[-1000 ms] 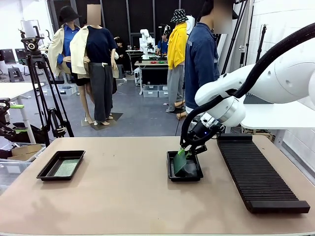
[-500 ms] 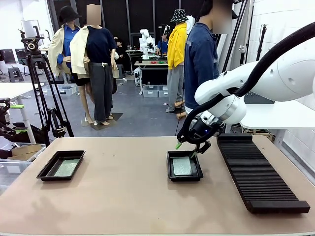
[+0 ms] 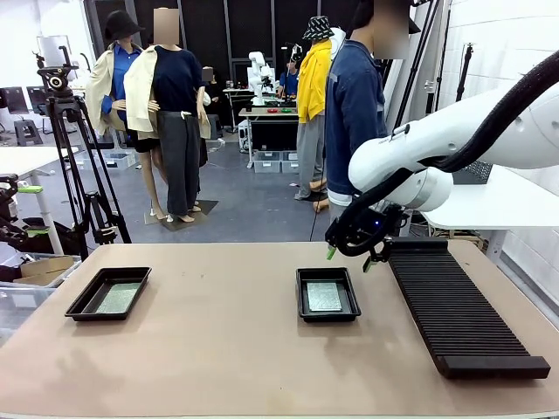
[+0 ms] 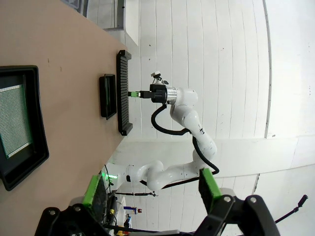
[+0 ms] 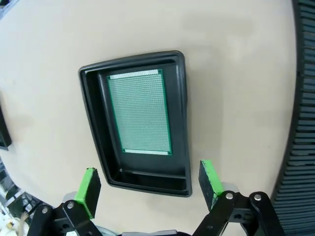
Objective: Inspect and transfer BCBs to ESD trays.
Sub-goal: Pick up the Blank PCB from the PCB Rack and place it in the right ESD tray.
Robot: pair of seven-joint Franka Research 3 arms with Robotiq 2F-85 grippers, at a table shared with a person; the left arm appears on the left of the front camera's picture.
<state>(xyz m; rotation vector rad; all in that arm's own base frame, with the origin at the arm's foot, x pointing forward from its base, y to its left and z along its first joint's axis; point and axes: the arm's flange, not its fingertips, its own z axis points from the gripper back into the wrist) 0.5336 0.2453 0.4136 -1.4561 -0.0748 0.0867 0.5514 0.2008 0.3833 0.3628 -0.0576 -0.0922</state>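
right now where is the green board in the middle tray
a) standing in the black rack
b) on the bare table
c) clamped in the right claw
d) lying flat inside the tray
d: the board lies flat in the tray, and the right claw is open above it.

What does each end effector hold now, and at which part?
Nothing: the right end effector and the left end effector are both open and empty.

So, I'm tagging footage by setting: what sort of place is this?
Likely a robotics lab or test workshop: a white robot arm over a worktable, a camera tripod beside it, more workbenches behind.
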